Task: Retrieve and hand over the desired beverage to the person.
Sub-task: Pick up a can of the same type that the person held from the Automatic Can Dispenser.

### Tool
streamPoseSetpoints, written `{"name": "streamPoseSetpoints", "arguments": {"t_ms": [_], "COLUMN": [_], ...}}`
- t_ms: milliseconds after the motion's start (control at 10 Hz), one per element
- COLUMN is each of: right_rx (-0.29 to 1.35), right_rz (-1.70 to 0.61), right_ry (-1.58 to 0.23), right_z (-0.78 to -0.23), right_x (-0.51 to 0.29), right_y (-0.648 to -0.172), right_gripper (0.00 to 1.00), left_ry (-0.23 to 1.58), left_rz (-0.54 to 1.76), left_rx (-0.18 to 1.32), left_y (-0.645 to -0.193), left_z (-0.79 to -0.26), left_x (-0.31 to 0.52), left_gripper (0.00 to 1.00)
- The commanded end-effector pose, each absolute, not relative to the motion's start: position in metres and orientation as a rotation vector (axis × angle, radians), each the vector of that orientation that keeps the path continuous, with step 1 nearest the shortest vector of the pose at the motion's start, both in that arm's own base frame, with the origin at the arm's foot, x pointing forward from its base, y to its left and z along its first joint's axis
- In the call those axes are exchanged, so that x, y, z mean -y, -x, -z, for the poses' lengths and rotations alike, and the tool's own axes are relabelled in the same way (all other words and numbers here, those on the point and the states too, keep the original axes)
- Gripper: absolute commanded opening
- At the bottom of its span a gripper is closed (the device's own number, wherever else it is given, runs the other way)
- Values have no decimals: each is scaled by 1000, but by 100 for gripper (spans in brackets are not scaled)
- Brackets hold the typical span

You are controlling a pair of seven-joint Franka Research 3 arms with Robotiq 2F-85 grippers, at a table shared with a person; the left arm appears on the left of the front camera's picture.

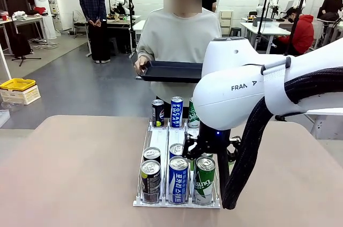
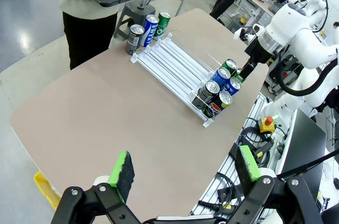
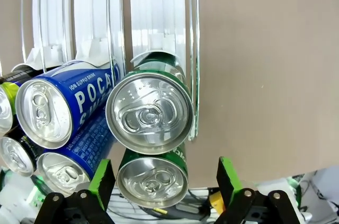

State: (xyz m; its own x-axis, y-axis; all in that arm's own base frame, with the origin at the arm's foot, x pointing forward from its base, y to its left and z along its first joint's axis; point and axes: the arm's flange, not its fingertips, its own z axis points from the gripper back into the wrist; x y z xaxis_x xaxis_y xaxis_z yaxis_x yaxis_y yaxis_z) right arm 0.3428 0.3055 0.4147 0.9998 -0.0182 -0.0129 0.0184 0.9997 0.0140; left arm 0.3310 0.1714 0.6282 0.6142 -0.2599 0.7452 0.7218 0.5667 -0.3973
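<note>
The person (image 1: 179, 34) in a grey sweatshirt stands at the far side holding out a dark tray (image 1: 171, 70). A clear rack (image 1: 177, 141) on the table holds beverage cans in three lanes: dark cans (image 1: 150, 181), blue Pocari cans (image 1: 178, 178) and green cans (image 1: 204, 180) at the near end. Three more cans (image 1: 176, 111) stand at the far end. My right gripper (image 1: 208, 154) hangs open just above the green lane. Its green pads (image 3: 101, 181) flank two green can tops (image 3: 149, 113), touching neither. My left gripper (image 2: 185, 168) is open and empty, high over the table's side.
The rack's middle stretch (image 2: 175, 65) has no cans in it. The brown table (image 1: 69, 173) has free room left and right of the rack. My right arm (image 2: 286, 28) leans in over the rack's near end. Other people and workbenches stand far behind.
</note>
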Motion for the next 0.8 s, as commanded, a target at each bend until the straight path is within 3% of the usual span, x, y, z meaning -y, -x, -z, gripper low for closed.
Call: {"name": "streamPoseSetpoints", "arguments": {"t_ms": [0,100,200,300,400,500,700], "right_rx": [-13,-10,-1,4,2,0,-1], "right_rz": [6,7,0,-9,-5,-5,-2], "right_ry": [-29,-27,-28,-23,-26,-28,-33], "right_z": [-409,-409,-408,-407,-406,-406,-406], "right_x": [-307,-306,-304,-304,-305,-306,-306], "right_y": [-347,-347,-348,-348,-349,-348,-348], "right_gripper": [100,100,92,42,33,0,0], "left_ry": [770,770,770,770,770,770,770], "left_rz": [650,650,650,650,650,650,650], "left_rx": [707,707,707,707,707,707,707], "left_y": [-331,-331,-331,-331,-331,-331,-331], "left_z": [-629,-629,-629,-629,-629,-629,-629], "left_x": [-173,-173,-173,-173,-173,-173,-173], "left_gripper": [100,100,100,100,100,100,100]}}
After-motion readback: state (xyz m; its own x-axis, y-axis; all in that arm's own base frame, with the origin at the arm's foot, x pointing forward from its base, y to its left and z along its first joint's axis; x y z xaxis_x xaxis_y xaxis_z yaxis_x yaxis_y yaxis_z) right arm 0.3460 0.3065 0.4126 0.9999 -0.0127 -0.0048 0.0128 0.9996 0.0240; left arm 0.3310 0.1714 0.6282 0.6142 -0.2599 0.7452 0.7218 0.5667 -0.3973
